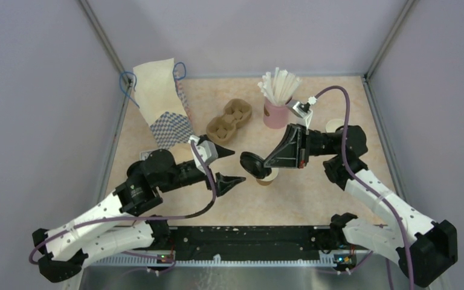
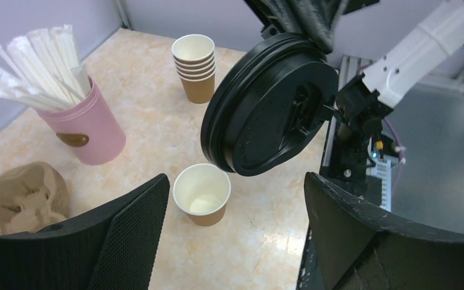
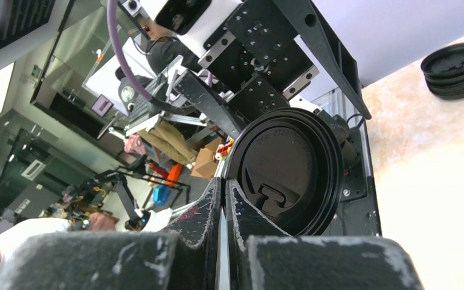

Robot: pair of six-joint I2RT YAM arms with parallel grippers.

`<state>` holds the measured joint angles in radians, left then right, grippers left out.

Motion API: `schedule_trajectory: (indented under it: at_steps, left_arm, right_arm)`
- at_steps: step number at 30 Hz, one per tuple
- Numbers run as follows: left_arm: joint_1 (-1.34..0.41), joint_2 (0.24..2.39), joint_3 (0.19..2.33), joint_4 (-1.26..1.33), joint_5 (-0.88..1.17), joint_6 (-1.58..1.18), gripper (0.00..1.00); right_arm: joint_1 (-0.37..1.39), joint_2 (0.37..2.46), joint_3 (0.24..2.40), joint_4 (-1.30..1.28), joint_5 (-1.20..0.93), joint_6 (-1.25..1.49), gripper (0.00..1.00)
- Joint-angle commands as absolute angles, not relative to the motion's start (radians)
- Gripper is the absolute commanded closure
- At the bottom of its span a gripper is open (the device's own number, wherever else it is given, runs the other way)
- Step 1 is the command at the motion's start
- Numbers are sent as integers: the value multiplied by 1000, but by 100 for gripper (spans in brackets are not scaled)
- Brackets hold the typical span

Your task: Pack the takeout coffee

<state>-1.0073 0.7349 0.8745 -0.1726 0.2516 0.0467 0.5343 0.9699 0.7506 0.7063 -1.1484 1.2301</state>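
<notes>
Lid in right hand (near cup)

We found the brown paper cup upright, lidless, around the middle of the bench — its black lid tilted just above.

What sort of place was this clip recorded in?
Probably a lab test cell mocked up as a takeout coffee counter: grey panel walls box in the tabletop, which holds a pink cup of white straws, a stack of brown paper cups and a brown moulded-pulp cup carrier.
</notes>
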Motion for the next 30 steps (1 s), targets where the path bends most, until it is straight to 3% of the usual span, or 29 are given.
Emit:
schedule_trajectory:
  at_steps: [1, 3, 6, 15, 21, 26, 30]
  left_arm:
    - [-1009, 725, 863, -78, 118, -165, 14]
    - [-1009, 716, 862, -64, 58, -283, 13]
    - [-1009, 665, 822, 38, 132, -351, 11]
    - [-1010, 647, 863, 25, 149, -187, 14]
    - [-1010, 694, 879, 97, 43, -312, 11]
    - [-1010, 756, 872, 141, 230, -106, 7]
    - [-1010, 838, 887, 89, 297, 46, 2]
  right_arm:
    - [528, 938, 741, 830, -1102, 1217, 100]
    - [528, 909, 742, 766, -1063, 1146, 100]
    - [528, 877, 739, 743, -1020, 1097, 100]
    - [528, 847, 708, 734, -883, 1108, 100]
    - [528, 833, 647, 795, -827, 1138, 100]
    - [528, 845, 637, 689, -763, 1212, 100]
    - [527, 892, 582, 894, -816, 1381, 100]
